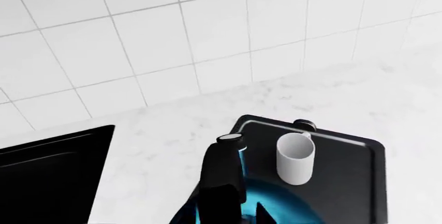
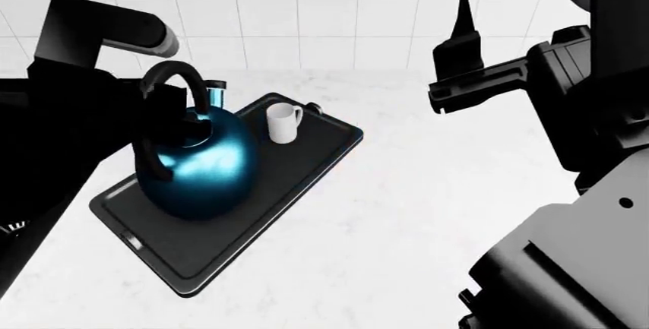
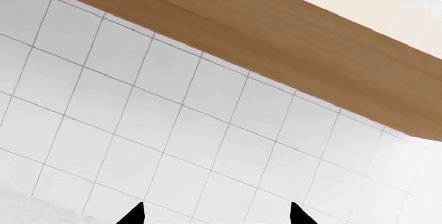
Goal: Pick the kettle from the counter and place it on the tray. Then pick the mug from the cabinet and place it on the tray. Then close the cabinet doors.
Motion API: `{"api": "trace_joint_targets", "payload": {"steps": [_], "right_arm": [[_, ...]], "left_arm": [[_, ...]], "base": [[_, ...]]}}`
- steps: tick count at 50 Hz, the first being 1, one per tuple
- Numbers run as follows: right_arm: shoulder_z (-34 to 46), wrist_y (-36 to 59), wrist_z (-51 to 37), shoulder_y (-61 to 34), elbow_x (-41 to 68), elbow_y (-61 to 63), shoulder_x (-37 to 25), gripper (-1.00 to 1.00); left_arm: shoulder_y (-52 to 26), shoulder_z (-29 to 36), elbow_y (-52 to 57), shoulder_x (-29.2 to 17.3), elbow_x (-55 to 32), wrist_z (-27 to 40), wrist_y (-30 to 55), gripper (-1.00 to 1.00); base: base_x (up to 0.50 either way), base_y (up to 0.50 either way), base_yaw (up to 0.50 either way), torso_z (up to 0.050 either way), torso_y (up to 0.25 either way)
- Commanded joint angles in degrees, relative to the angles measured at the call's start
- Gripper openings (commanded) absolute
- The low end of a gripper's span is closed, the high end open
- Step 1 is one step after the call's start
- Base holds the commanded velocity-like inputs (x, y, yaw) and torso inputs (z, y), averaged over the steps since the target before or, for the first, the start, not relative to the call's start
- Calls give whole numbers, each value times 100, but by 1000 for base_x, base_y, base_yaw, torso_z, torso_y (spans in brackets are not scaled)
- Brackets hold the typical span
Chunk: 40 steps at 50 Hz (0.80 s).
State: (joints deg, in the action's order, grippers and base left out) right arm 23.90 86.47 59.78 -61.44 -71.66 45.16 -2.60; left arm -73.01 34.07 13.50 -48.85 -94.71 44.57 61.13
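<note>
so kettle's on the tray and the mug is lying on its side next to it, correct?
Not quite. The mug stands upright on the tray, open end up, beside the kettle; the head view shows it, and the left wrist view agrees. The kettle is on the tray as you say.

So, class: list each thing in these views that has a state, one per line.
kettle: upright on the tray, lid on
mug: upright on the tray, apart from the kettle
tray: flat on the counter
right gripper: open, empty, facing wall tiles
left gripper: at the kettle's handle
</note>
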Motion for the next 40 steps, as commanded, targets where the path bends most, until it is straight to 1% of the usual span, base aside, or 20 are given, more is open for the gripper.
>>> {"api": "trace_joint_targets", "payload": {"steps": [1, 17, 28, 36, 40], "right_arm": [[47, 32, 111, -58, -119, -26, 2, 100], [69, 39, 247, -72, -279, -25, 35, 100], [1, -49, 95, -3, -113, -31, 63, 100], [6, -41, -14, -13, 10, -34, 59, 100], [31, -26, -16, -61, 6, -59, 62, 100]], "left_arm": [[-65, -21, -72, -4, 78, 157, 14, 100], [-498, -67, -67, -13, -143, 292, 171, 100], [-1074, -428, -52, -69, -215, 229, 20, 100], [-1332, -843, 158, -315, -527, 358, -191, 100], [-1395, -1034, 397, -508, -841, 594, -270, 100]], "base": [[0, 0, 0, 0, 0], [0, 0, 0, 0, 0], [0, 0, 0, 0, 0], [0, 0, 0, 0, 0], [0, 0, 0, 0, 0]]}}
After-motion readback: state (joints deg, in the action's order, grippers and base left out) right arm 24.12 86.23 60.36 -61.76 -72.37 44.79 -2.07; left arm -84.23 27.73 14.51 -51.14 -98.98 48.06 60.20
